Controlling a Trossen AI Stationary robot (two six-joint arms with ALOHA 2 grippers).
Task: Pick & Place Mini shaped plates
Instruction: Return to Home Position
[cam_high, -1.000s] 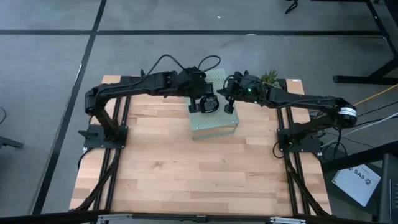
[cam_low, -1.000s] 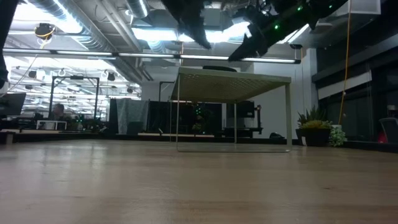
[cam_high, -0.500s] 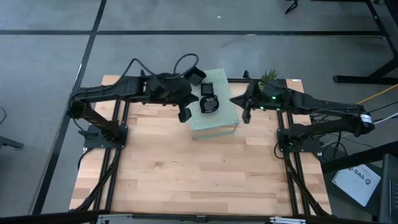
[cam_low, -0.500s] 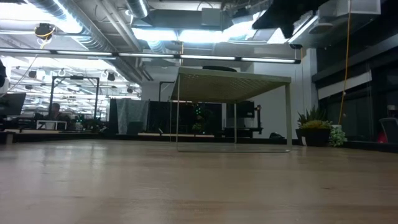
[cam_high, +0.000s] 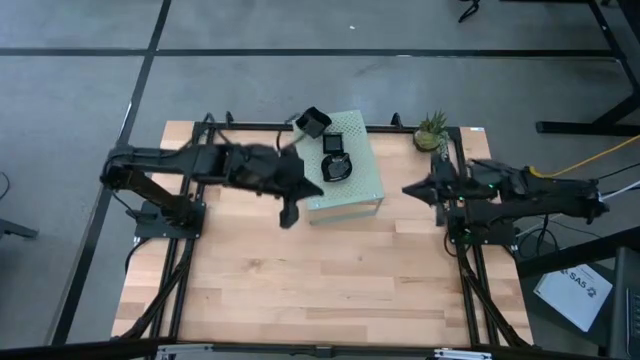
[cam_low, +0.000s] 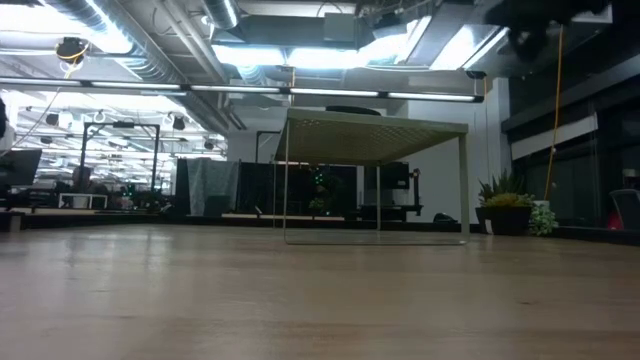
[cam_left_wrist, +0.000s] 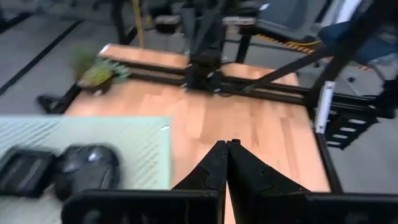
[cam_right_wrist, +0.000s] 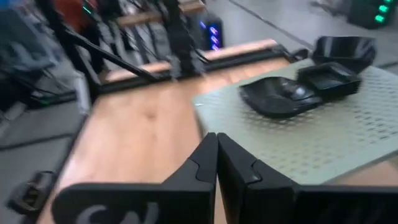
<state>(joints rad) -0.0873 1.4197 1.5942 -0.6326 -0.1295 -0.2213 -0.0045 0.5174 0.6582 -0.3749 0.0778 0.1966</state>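
Mini shaped plates (cam_high: 337, 166) grouped atop pale green box (cam_high: 362, 187), toward 12 o'clock; from low view, hidden above its top. Left gripper (cam_high: 290, 215) at 8 o'clock, right gripper (cam_high: 409, 190) at 3: fingers pressed together, holding nothing.

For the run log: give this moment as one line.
left gripper shut, empty, beside pale green perforated shelf | right gripper shut, empty, apart from shelf | mini black plates side by side on shelf top

We see an industrial robotics lab. Exposed ducts (cam_low: 135, 35) run overhead; cluttered workbenches (cam_low: 70, 203) stand beyond, on a taped concrete floor (cam_high: 80, 95).
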